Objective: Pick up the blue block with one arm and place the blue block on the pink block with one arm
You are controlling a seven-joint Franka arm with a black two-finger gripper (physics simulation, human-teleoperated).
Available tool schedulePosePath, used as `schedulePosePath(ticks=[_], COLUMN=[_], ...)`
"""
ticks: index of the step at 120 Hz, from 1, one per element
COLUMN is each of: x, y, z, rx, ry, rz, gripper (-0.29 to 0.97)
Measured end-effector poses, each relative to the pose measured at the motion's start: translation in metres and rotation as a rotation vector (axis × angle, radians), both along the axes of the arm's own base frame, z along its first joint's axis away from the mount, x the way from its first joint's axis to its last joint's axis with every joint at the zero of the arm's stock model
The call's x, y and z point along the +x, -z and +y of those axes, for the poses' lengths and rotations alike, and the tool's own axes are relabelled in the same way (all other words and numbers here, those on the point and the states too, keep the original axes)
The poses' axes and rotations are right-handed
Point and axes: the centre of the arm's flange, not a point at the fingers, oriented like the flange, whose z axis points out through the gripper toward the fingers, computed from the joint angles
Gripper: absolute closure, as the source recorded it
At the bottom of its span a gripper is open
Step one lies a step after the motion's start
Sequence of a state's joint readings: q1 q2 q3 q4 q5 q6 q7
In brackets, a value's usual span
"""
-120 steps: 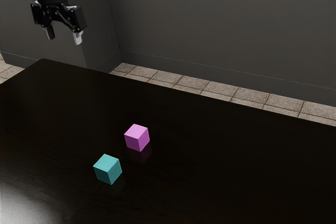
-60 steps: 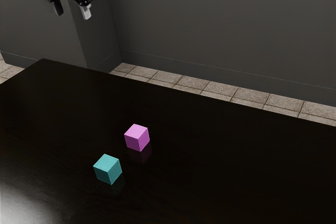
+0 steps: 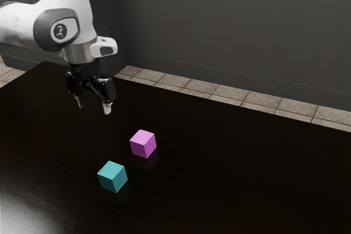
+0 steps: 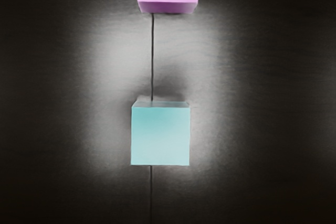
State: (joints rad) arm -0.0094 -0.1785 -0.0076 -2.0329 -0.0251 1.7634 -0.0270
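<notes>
Spread fingers (image 3: 106, 106), blue block (image 3: 112, 176) near pink block (image 3: 143, 143)

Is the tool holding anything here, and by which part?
Nothing is held: the tool hangs open in the air, while the blue block and pink block sit apart on the table.

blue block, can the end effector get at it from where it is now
Probably yes. The blue block sits apart from the pink block on the table, with nothing over it; the open end effector hangs above the table, empty.
</notes>
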Motion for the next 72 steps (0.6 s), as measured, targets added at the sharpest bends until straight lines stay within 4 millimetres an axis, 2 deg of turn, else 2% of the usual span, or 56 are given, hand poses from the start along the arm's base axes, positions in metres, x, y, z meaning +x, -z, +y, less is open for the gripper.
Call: schedulePosePath(ticks=[7,15,29,42,52,72], x=[0.000,-0.001,-0.012,-0.020,-0.022,-0.028], y=[0.039,0.063,0.106,0.130,0.140,0.172], z=[-0.007,-0.013,-0.013,-0.012,-0.011,-0.010], rx=[0.002,0.004,0.004,0.006,0.007,0.007], ry=[0.010,0.021,0.018,0.023,0.032,0.047], rz=[0.005,-0.015,-0.035,-0.057,-0.080,-0.090], gripper=[0.00,0.00,0.00,0.00,0.00,0.00])
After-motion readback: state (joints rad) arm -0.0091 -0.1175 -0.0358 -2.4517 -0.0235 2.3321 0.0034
